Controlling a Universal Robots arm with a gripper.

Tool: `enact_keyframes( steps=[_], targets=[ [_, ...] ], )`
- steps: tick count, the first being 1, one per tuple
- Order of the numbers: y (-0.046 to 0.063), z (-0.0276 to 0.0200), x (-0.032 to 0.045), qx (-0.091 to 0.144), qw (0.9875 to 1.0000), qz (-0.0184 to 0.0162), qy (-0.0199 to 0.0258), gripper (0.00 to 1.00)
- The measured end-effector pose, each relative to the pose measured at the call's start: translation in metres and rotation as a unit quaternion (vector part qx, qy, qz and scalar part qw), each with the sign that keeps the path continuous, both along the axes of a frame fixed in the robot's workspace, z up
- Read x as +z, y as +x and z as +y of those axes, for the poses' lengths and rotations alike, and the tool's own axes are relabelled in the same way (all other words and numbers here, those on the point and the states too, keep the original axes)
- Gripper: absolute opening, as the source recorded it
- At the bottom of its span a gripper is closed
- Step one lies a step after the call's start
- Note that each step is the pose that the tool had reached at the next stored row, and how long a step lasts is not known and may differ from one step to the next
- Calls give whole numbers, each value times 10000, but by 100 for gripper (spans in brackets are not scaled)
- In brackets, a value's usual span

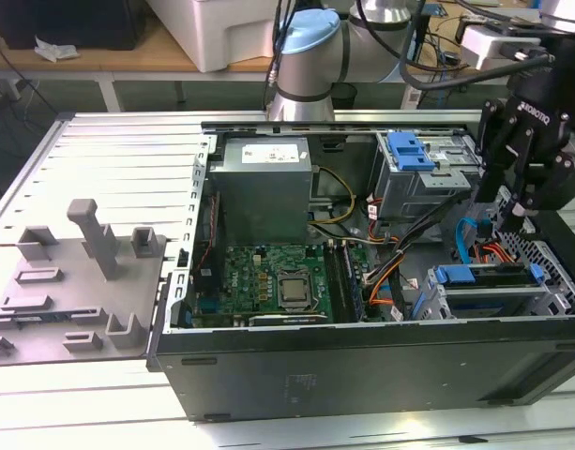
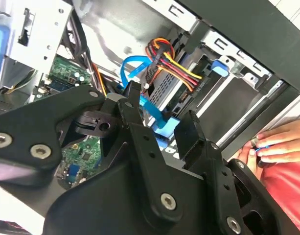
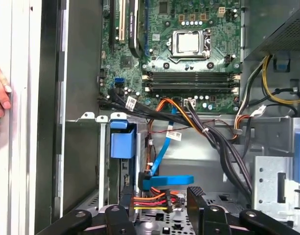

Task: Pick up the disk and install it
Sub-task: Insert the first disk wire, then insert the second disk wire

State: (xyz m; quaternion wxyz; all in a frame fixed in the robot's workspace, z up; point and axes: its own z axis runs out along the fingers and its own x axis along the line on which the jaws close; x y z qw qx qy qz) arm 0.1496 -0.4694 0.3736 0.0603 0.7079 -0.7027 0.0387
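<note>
Blue cable point(image 3: 162, 152) and the bundled wires point(image 3: 154, 198) sit right under my hand point(image 3: 159, 205); I judge a finger could snag them on any descent. My hand hangs open, holding nothing, above the wires beside the disk point(image 1: 489, 275), which sits in the cage at the case's point(image 1: 362, 361) corner. A person's hand point(image 2: 277, 144) rests near the case, a pinch risk.

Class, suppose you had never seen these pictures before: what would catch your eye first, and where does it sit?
The opened computer case lies on its side, its green motherboard in the middle. The black gripper hangs open over the drive bay at the exterior view's right, above the blue data cable and the red-and-yellow power wires. A person's hand rests at the case's edge.
</note>
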Motion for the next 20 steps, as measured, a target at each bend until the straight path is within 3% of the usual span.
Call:
enact_keyframes(
  steps=[16,17,18,19,20],
  targets=[
    [-13,5,4,0,10000,-19,-6,55],
    [-14,15,38,-1,10000,-18,-42,55],
    [-14,33,90,0,9999,-16,-167,55],
    [-14,41,108,0,9992,-14,-388,55],
    [-14,42,106,-2,9988,-16,-488,55]
  ],
)
